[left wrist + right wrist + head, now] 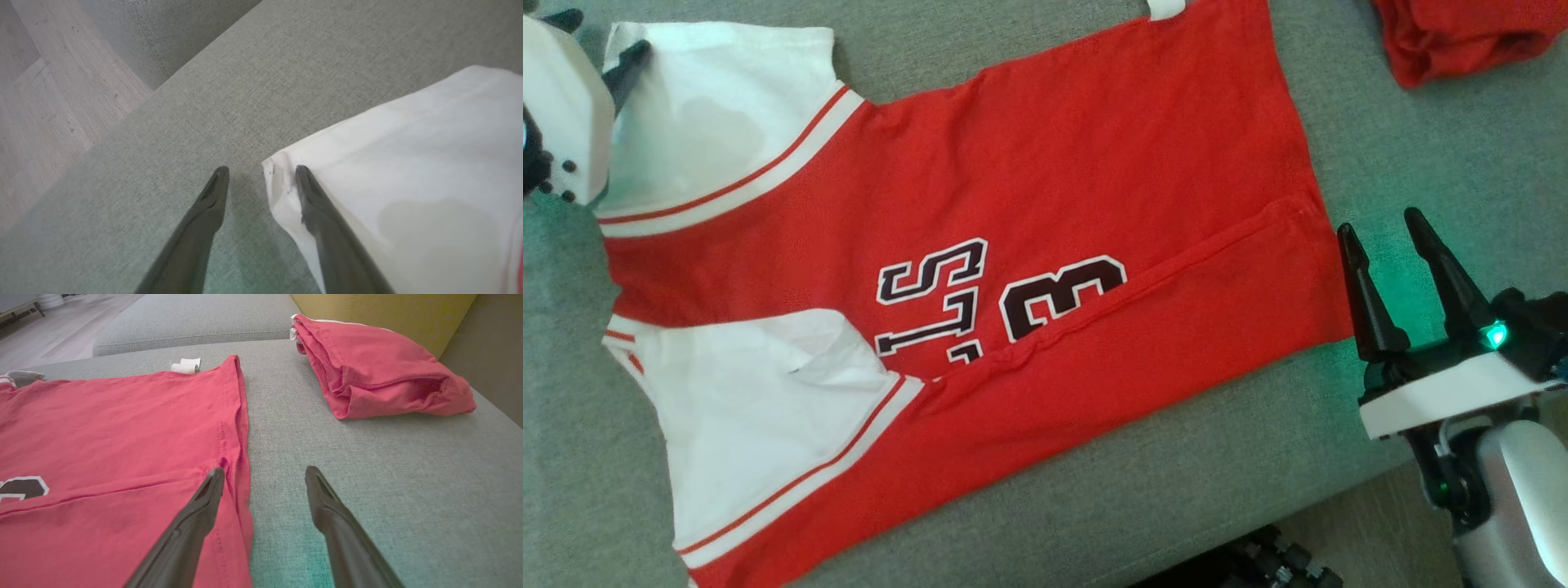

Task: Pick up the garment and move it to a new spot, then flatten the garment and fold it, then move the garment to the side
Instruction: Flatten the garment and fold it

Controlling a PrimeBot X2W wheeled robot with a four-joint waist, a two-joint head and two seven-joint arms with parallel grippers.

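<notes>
Two pincers wide apart, empty: left pincer straddles garment sleeve corner, right pincer straddles hem

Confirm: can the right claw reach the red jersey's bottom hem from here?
Likely yes. The right claw hangs open right beside the hem of the jersey, bare sofa cushion around it, the folded red garment well aside.

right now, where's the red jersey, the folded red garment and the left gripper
red jersey (1094, 147), head view, red body
folded red garment (367, 363), right wrist view, top layer
left gripper (262, 170), left wrist view, between fingertips
</notes>
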